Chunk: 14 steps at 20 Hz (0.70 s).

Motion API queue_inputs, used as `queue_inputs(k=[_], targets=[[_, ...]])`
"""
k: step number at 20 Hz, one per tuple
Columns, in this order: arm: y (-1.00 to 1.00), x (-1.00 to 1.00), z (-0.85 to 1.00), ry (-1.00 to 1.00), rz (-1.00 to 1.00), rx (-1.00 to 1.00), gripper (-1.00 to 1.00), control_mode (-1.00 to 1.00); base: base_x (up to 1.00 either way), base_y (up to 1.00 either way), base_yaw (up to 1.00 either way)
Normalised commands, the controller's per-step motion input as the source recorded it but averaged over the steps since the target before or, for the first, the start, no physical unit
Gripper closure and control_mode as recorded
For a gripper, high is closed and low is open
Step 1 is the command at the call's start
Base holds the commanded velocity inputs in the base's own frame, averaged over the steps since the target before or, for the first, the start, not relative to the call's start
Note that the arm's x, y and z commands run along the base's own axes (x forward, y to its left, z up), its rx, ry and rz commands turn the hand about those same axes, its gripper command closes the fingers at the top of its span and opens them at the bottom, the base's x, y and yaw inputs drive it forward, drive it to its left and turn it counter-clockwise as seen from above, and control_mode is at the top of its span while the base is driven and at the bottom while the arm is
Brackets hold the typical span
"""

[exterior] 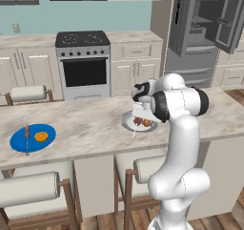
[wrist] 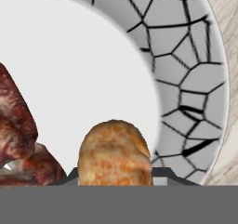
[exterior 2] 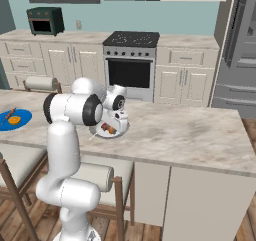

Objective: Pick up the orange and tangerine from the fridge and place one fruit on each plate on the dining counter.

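Dining counter: fingers clamped on tangerine over grey plate; orange on blue plate.

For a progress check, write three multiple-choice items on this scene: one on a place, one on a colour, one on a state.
1. Where does the gripper hold its orange fruit?
A. over the pale plate
B. inside the fridge
C. over the stove

2. What colour is the plate that already bears a fruit?
A. red
B. blue
C. green

3. How do the fridge doors stand?
A. shut
B. open
C. removed

A: the hand view shows plate beneath. B: left base view. B: shelves are exposed.
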Motion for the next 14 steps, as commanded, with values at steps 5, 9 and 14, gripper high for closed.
queue_inputs(k=[5,9,14], targets=[[0.00,0.16,-0.30,0.00,0.00,0.00,-1.00,-1.00,0.00,0.00,0.00],[0.00,0.00,-0.29,0.00,0.00,0.00,-1.00,-1.00,0.00,0.00,0.00],[0.00,-0.05,-0.11,-0.03,0.00,0.01,-1.00,-1.00,0.00,0.00,0.00]])
